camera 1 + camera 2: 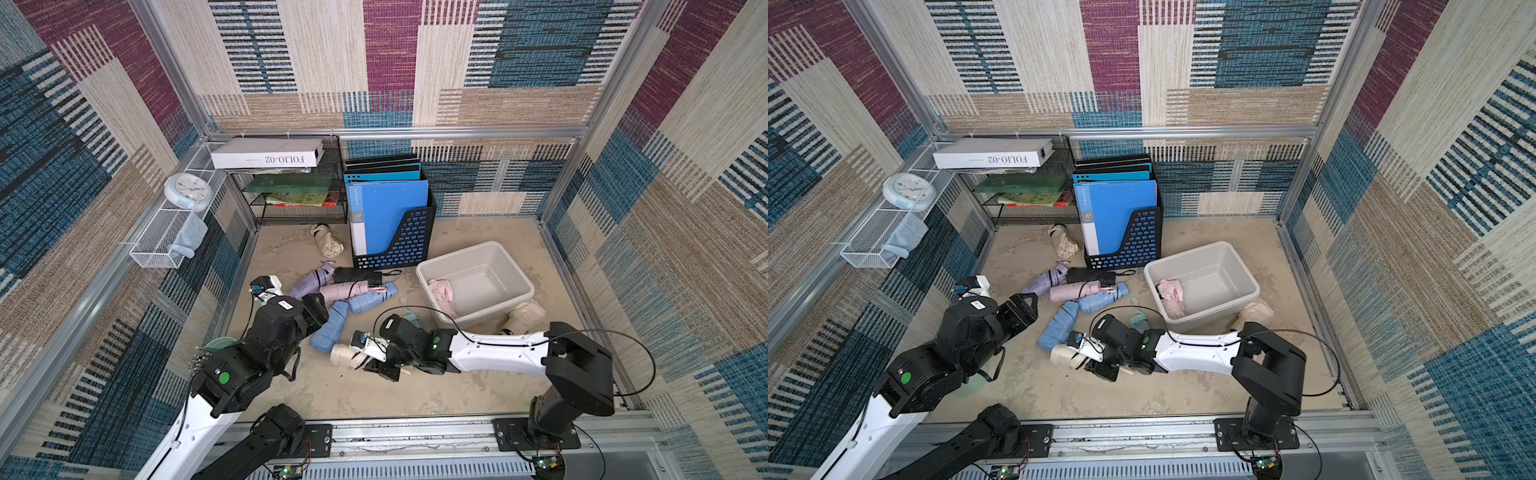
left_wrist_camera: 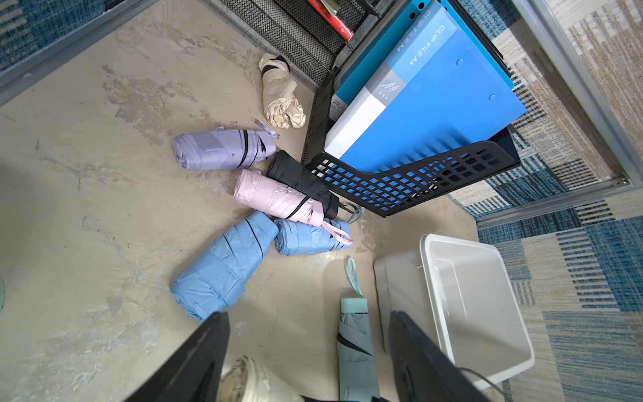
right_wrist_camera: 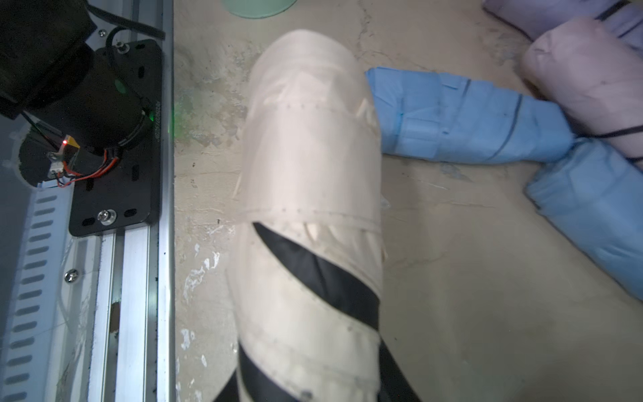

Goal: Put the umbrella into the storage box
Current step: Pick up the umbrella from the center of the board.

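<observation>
Right gripper is clamped across the cream umbrella near the front edge of the worktop, about mid-width. In the right wrist view the umbrella runs straight out from between the fingers. It sits low over the surface, and I can't tell whether it's lifted. Its far end is just beside a light blue umbrella.

Left gripper is wide open with nothing between the fingers. It hangs over the worktop left of centre, next to the umbrella pile: lilac umbrella, pink umbrella, black umbrella and a second blue umbrella.

Storage box is on the worktop towards the right edge, mid-depth, just to the right of the black file holder. A folded pink umbrella in the box lies at its left end. The box is well apart from the held cream umbrella, with a teal umbrella lying between them.
</observation>
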`<state>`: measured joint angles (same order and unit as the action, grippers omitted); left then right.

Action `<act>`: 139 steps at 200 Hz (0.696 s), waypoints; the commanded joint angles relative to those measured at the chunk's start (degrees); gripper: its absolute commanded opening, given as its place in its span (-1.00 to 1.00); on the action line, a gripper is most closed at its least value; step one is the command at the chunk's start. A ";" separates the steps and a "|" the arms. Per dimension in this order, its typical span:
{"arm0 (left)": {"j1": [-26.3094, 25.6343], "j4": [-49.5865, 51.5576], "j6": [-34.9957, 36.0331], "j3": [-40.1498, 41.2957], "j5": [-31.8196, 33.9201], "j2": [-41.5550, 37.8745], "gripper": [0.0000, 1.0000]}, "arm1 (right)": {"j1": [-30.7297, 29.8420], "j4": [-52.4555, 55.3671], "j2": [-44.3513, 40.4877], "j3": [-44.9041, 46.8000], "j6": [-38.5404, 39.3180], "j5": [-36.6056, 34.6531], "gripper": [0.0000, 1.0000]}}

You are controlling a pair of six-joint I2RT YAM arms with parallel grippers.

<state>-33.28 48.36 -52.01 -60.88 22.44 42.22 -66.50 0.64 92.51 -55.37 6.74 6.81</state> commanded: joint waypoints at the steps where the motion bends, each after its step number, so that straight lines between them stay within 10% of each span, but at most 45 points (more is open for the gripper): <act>1: 0.10 -2.31 4.41 -2.58 -2.80 2.90 0.53 | 1.68 0.28 -5.88 2.47 2.04 -5.81 -0.79; 64: 0.17 -3.70 -1.89 -8.73 -24.31 13.72 0.58 | 3.66 4.04 -21.31 5.24 16.26 -21.31 -0.78; 139: 0.21 -16.64 -20.52 -0.39 -34.74 14.34 0.78 | 3.66 2.32 -25.48 1.08 27.66 -25.95 -0.79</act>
<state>-33.12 37.34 -66.19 -62.15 -7.75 56.14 -62.76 6.50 67.07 -52.75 29.65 -17.43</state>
